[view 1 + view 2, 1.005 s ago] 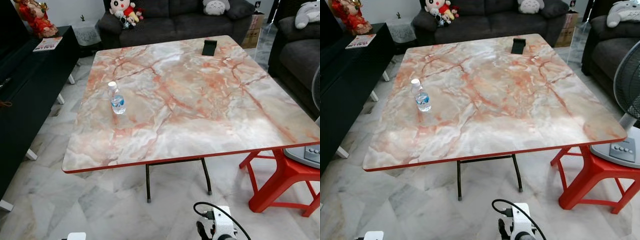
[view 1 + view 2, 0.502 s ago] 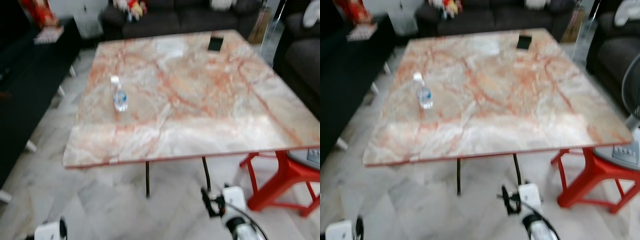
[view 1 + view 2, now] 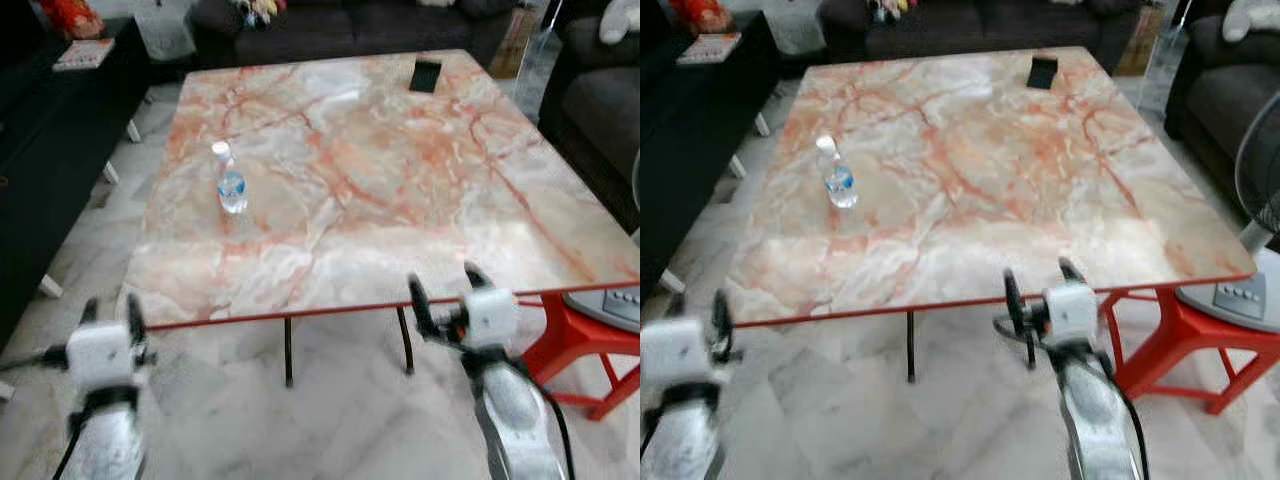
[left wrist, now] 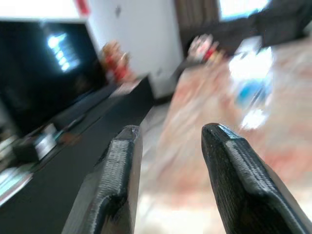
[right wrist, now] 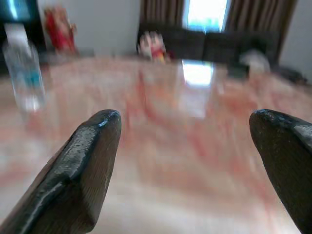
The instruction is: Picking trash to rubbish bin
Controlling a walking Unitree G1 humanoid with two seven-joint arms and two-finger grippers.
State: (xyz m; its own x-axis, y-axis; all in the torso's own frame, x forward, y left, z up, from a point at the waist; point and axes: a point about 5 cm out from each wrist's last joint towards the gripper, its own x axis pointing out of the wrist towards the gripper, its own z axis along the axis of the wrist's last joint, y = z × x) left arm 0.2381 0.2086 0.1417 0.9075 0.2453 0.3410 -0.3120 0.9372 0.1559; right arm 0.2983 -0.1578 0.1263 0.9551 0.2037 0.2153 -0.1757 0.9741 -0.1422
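Silver arms raised at table edge [image 3: 330, 308]; right gripper [image 3: 446, 292] wide open, left gripper [image 3: 110, 322] seemingly parted, both empty.

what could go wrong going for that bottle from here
The water bottle stands upright, tall and narrow, well in from the table edge, so a long reach by the open left gripper might tip it. The open right gripper is above the table's red edge and could knock it.
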